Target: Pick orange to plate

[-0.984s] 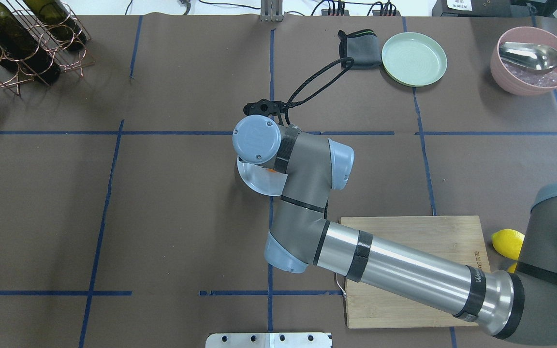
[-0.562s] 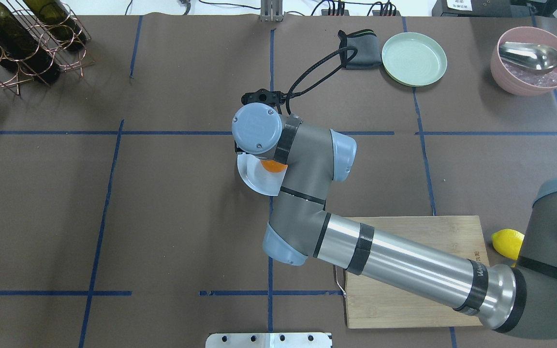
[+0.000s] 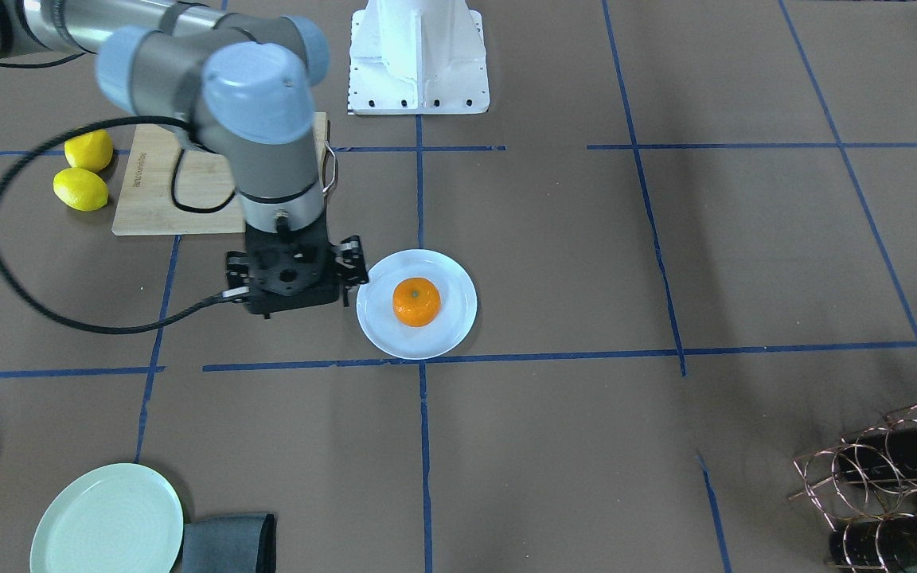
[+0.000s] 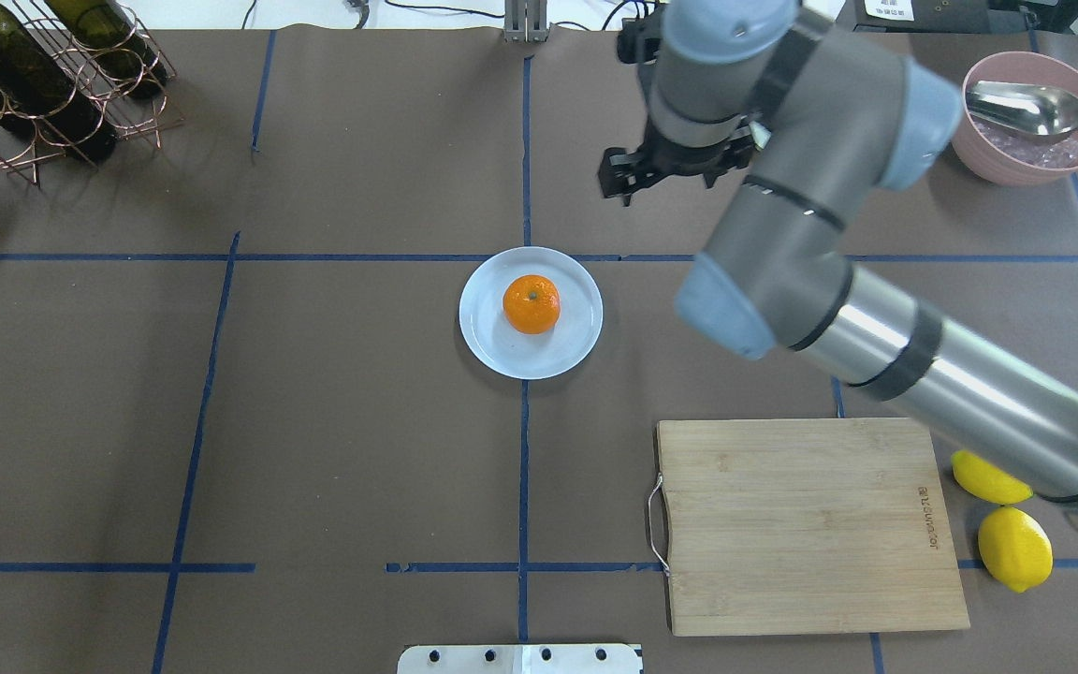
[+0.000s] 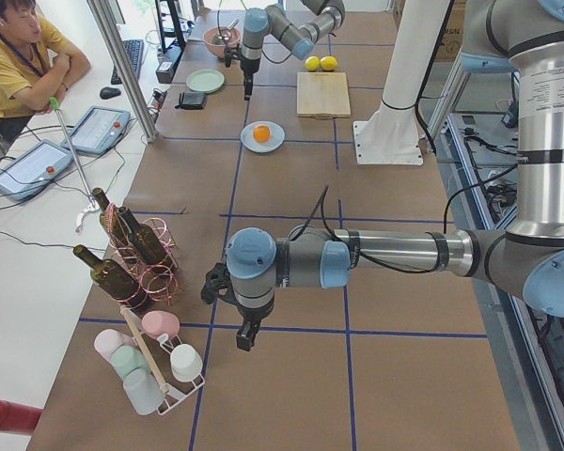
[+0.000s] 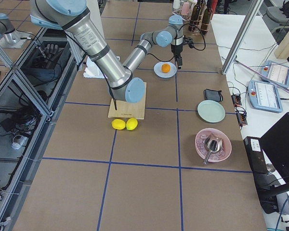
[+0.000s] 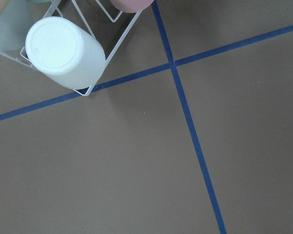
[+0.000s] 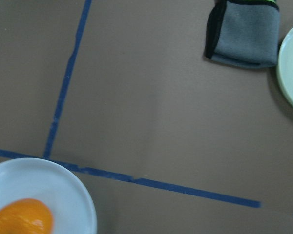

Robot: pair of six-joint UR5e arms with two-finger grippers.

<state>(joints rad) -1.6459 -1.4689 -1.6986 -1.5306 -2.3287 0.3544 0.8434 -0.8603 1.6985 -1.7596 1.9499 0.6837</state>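
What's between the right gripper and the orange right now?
Overhead view: only bare table cover crossed by a blue tape line, then the rim of the plate, between the right gripper and the orange.

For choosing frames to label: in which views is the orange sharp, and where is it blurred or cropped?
Overhead exterior and exterior front-facing: the orange is sharp and whole on the plate. Right wrist-mounted: soft focus, orange cropped at the bottom-left corner.

Bare counter (image 4: 361, 374) rings the plate (image 4: 576, 346) on every side; only the right gripper (image 4: 665, 173) hangs far right of it, clear of the orange (image 4: 531, 303).
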